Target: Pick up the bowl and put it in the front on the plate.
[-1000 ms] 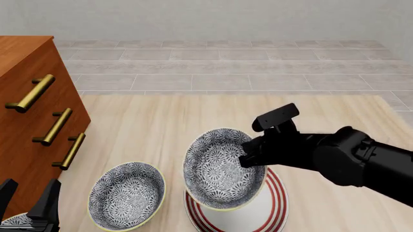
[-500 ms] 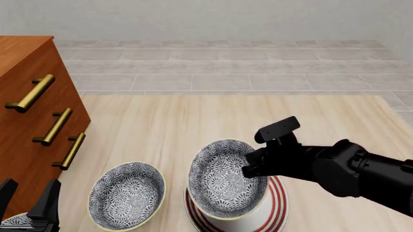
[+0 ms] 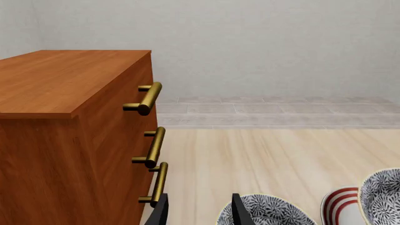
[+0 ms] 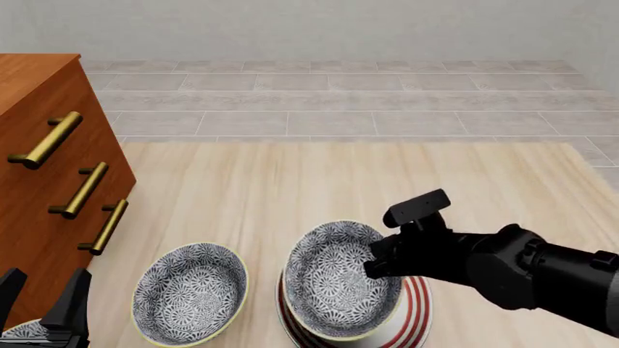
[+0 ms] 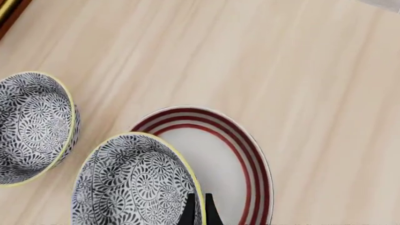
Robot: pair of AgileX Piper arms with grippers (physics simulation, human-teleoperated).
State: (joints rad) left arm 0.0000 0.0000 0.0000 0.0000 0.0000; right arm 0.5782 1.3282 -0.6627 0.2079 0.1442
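Note:
The bowl (image 4: 341,280) with the blue-grey floral pattern hangs tilted just over the red-ringed white plate (image 4: 410,312) at the table's front. My right gripper (image 4: 379,259) is shut on the bowl's right rim. The right wrist view shows the bowl (image 5: 134,185) pinched at its rim by the gripper (image 5: 198,210), with the plate (image 5: 228,154) under it. I cannot tell whether the bowl touches the plate. My left gripper (image 4: 43,299) stands open at the front left corner, holding nothing; its fingers (image 3: 239,212) show low in the left wrist view.
A twin bowl (image 4: 190,291) with the same pattern sits left of the plate, seen too as the twin bowl (image 5: 34,126) and twin bowl (image 3: 265,213). A wooden drawer cabinet (image 4: 43,181) with brass handles fills the left side. Part of another patterned dish (image 4: 22,330) peeks under the left gripper.
My right gripper has carried the bowl downward and slightly right, closer onto the plate. The left arm has stayed still.

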